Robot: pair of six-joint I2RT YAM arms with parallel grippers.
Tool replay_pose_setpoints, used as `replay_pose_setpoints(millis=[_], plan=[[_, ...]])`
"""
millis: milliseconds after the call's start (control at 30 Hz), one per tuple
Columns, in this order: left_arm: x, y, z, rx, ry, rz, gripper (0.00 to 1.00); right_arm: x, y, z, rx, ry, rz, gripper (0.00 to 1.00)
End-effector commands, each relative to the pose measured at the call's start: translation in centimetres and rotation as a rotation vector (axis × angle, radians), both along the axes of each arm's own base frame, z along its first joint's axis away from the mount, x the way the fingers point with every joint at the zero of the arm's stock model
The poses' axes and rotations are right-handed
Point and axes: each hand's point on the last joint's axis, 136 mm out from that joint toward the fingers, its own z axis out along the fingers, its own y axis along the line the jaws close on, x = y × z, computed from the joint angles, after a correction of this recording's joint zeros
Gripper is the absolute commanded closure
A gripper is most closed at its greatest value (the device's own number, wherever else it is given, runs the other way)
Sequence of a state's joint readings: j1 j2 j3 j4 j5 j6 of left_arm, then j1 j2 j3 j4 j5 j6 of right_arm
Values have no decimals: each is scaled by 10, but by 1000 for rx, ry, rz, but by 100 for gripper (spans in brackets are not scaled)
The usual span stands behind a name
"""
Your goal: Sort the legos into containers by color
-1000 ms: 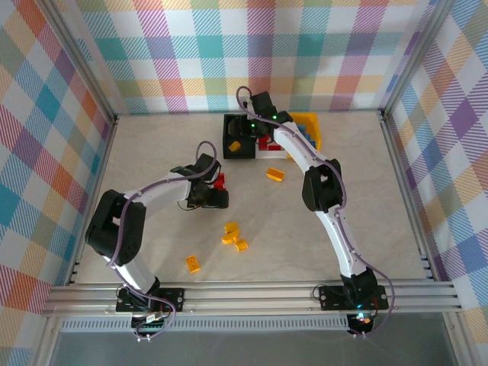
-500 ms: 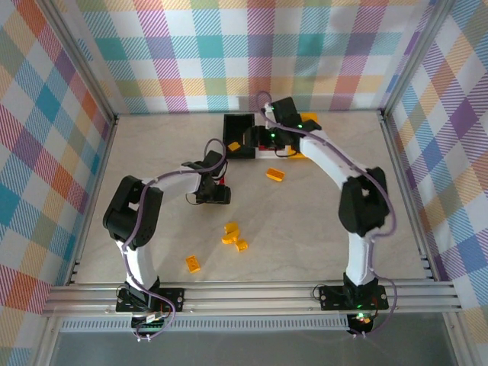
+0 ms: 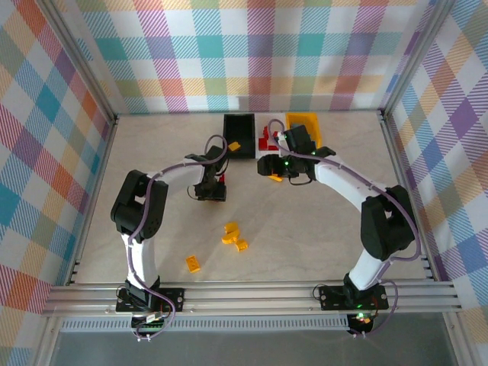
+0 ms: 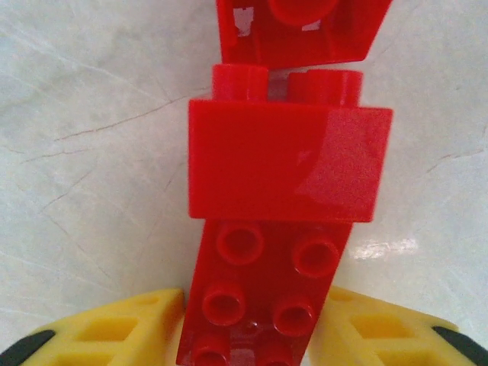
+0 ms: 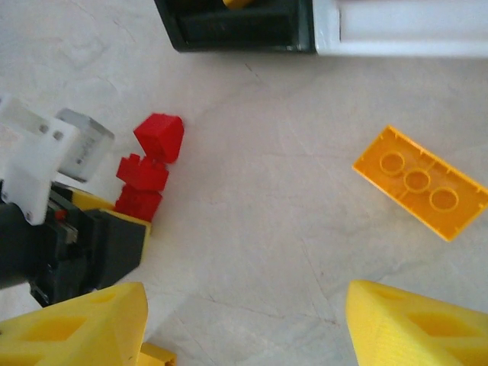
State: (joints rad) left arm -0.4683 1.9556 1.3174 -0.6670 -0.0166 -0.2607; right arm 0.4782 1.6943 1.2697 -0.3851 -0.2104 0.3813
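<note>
The right arm arched from lower right to centre, the right gripper (image 3: 273, 168) spread open over an orange lego (image 5: 419, 181). The left gripper (image 3: 213, 188) seemingly clamped a red lego stack (image 4: 282, 160) mid-frame. At the top, the black bin (image 3: 240, 124) held an orange brick (image 3: 235, 146) and the white bin (image 5: 396, 30) held red bricks (image 3: 267, 139).

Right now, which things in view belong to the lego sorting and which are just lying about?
Job: red legos at the left gripper; orange lego under the right gripper; loose orange legos nearer the arm bases; black bin, white bin, yellow bin.
Just surroundings: tabletop, plaid walls, metal frame.
</note>
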Motion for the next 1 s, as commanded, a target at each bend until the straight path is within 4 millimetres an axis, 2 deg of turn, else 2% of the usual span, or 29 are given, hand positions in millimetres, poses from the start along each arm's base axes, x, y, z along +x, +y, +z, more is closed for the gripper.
replay_pose_setpoints(millis=[0, 167, 300, 400, 600, 700, 767, 867, 967], plan=[[34, -33, -5, -123, -107, -44, 60, -6, 3, 19, 58, -39, 8, 31], [20, -35, 2, -126, -104, -62, 67, -14, -3, 10, 39, -28, 5, 30], [5, -41, 14, -146, -104, -77, 68, -14, -19, -11, -58, 10, -41, 30], [-5, -46, 31, -170, -119, -87, 68, -10, -33, -28, -167, 48, -81, 28], [-16, -58, 77, -222, -172, -116, 68, 14, -43, -52, -307, 40, -65, 23], [-7, -68, 107, -257, -225, -125, 67, 28, -55, -60, -339, 61, -112, 22], [5, -78, 122, -284, -261, -141, 67, 31, -64, -60, -285, 91, -166, 22], [30, -101, 139, -327, -304, -183, 67, 26, -71, -54, -199, 105, -214, 22], [59, -129, 146, -381, -343, -225, 67, 9, -68, -51, -146, 126, -203, 22]])
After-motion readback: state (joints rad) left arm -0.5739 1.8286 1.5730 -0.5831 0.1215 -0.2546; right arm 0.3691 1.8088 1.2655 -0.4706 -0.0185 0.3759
